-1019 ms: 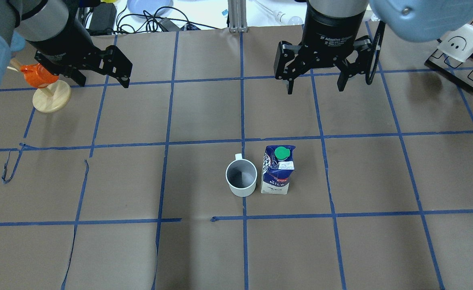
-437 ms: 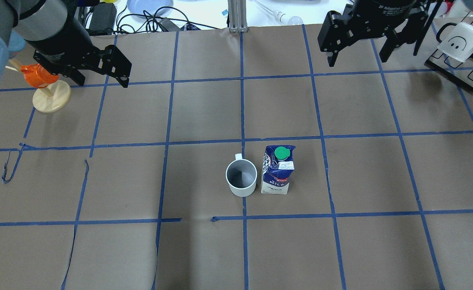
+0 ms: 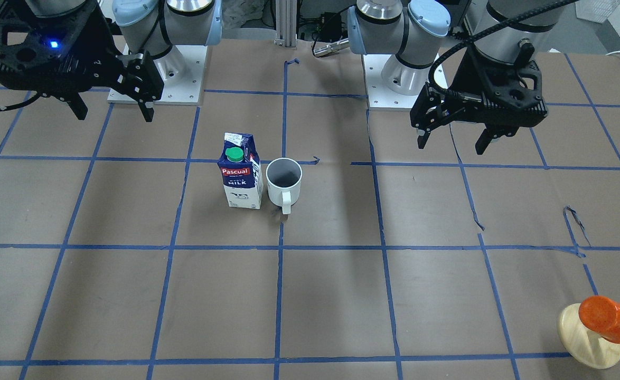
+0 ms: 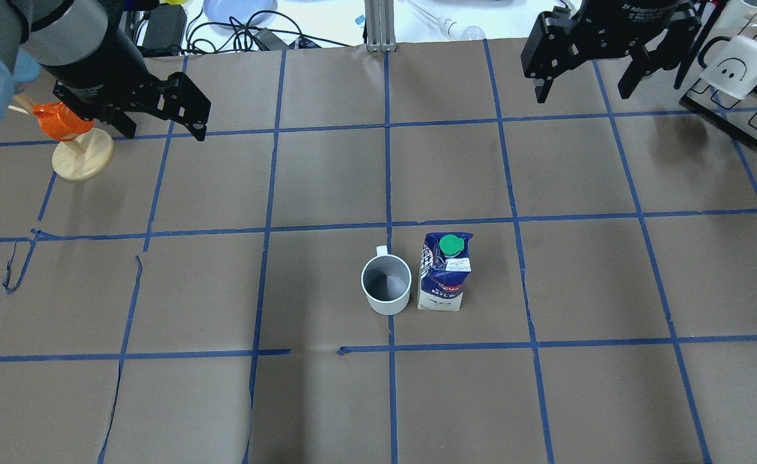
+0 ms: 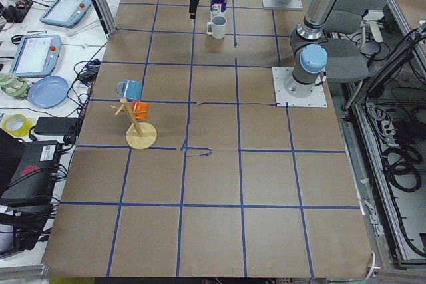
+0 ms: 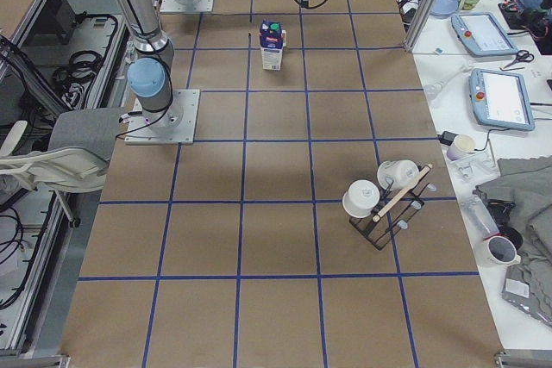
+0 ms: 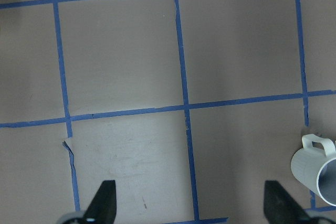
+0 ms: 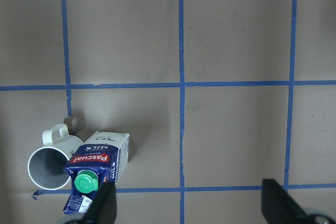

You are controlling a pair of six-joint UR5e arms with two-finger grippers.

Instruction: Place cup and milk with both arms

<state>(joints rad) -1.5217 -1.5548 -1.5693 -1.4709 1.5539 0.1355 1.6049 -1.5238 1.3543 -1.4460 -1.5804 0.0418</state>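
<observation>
The white cup (image 4: 386, 283) stands upright at the table's middle, with its handle pointing away from the robot (image 3: 283, 180). The navy-blue and white milk (image 4: 444, 274) stands upright right beside it, almost touching (image 3: 240, 171). My left gripper (image 4: 164, 132) is open and empty, high over the far left, well away from the cup (image 3: 451, 148). My right gripper (image 4: 581, 95) is open and empty, high at the far right (image 3: 114, 115). The left wrist view shows the cup (image 7: 317, 174) at its right edge. The right wrist view shows the milk (image 8: 94, 174) and the cup (image 8: 48, 167) at lower left.
An orange cup on a wooden stand (image 4: 69, 122) is well out beyond my left gripper. A black rack with white mugs (image 4: 739, 64) stands at the far right, well away from my right gripper. Cables and a blue plate (image 4: 236, 9) lie past the table's far edge.
My right gripper has moved away from the table's middle toward the far right, still open. The left arm, the cup and the milk have not moved.
</observation>
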